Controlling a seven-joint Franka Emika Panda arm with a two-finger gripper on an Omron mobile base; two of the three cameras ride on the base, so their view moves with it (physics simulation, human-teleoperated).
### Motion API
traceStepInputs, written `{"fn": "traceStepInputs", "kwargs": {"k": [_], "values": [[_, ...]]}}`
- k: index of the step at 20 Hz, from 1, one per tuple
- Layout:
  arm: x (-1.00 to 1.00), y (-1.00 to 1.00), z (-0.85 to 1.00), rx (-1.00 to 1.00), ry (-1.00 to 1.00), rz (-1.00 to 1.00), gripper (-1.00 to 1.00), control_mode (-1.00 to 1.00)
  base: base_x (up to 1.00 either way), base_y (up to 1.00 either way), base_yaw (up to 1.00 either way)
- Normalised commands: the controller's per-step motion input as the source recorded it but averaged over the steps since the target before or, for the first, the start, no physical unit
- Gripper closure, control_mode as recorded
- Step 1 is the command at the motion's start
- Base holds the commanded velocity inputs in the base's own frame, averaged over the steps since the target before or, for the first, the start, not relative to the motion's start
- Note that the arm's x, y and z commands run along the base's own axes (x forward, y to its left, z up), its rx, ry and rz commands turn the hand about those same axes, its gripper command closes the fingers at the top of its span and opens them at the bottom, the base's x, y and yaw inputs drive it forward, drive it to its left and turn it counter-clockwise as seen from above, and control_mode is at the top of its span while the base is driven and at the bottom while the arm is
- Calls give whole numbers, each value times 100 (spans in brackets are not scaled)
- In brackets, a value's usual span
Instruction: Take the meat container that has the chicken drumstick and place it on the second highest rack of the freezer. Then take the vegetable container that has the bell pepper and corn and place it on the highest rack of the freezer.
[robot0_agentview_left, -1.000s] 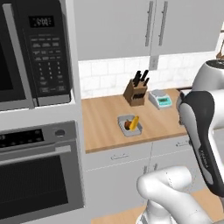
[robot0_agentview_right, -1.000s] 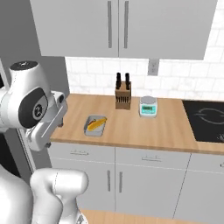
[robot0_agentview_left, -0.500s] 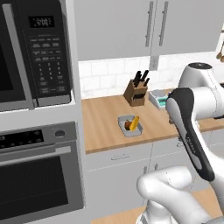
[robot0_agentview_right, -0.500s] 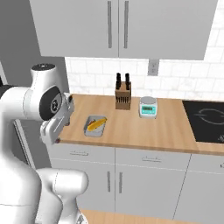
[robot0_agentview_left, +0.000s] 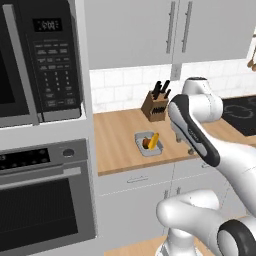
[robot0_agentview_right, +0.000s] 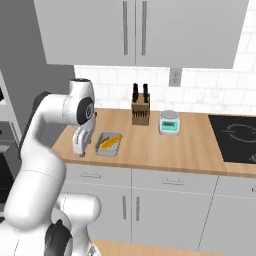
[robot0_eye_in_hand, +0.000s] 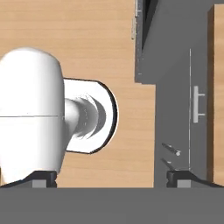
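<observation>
At the far left of the left base view stand the microwave (robot0_agentview_left: 42, 60) and the oven (robot0_agentview_left: 45, 195) below it, their grey side panel closing off that end of the counter (robot0_agentview_left: 115, 145). The wooden top runs free from there to the tray (robot0_agentview_left: 148, 143), which sits near the front edge with bare wood on every side. In the tray lies the corn (robot0_agentview_left: 153, 141), slanted, with the bell pepper (robot0_agentview_left: 146, 143) tucked against its left side (only a small dark red patch of it shows). In the right base view the corn (robot0_agentview_right: 110, 141) is plain, but the pepper cannot be made out.

The gripper (robot0_agentview_right: 79, 148) hangs just left of the tray (robot0_agentview_right: 108, 144) in the right base view, pointing down over the counter's left end, apart from the tray. In the hand view its two dark tips sit wide apart at the bottom corners, so it is spread with nothing between them. In the left base view the forearm covers the hand.

Behind the tray, by the tiled wall, stands the knife block (robot0_agentview_right: 141, 109), well apart from it. Further right is the scale (robot0_agentview_right: 169, 122), then the black cooktop (robot0_agentview_right: 235, 137), cut off by the frame edge. Cabinet doors (robot0_agentview_right: 135, 30) hang overhead.
</observation>
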Motion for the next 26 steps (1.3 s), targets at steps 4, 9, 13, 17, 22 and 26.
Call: {"fn": "traceStepInputs", "kwargs": {"k": [4, 9, 13, 17, 22, 26], "values": [[49, 0, -51, 4, -5, 10, -100, -100, 0, 0, 0], [32, 0, -18, 12, -25, 11, -100, -100, 0, 0, 0], [60, 4, -30, 3, -6, 5, -100, -100, 0, 0, 0], [75, 13, -41, 0, 16, 4, -100, -100, 0, 0, 0], [69, 1, -43, 0, 16, 6, -100, -100, 0, 0, 0], [41, 0, -48, 0, -1, 7, -100, -100, 0, 0, 0]]}}
